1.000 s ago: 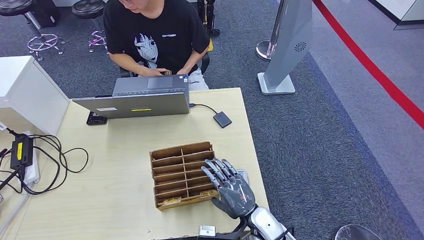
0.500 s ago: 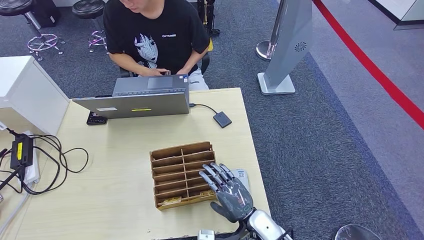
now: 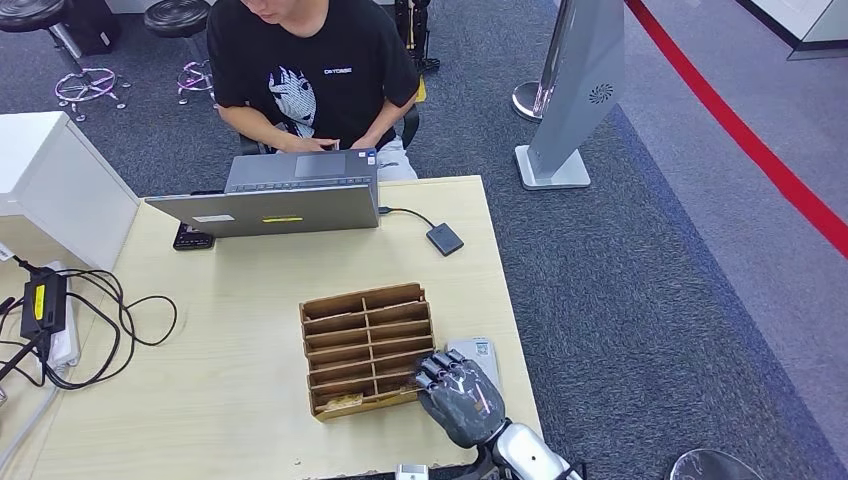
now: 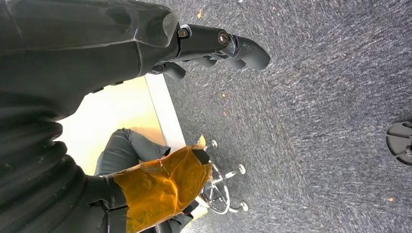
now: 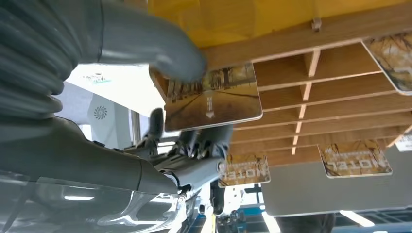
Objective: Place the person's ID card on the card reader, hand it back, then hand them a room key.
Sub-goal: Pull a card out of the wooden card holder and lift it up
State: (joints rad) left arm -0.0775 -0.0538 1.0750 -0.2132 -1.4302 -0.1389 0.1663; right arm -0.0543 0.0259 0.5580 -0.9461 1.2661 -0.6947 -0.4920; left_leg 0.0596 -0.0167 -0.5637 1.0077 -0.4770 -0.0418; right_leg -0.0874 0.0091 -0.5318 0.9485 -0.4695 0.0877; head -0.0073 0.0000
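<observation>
Wooden desk, right hand pinching room key flat beside slotted rack

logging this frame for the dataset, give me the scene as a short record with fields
right hand: right hand at the near right corner of the wooden card rack, pinching a room key card between thumb and fingers
left hand: left hand hanging beside the desk, holding nothing
rack contents: other key cards sit in the slots
device by rack: a light box-shaped device lies flat on the desk just right of the rack
card reader: small dark pad on a cable by the laptop
person: seated behind the laptop
</observation>
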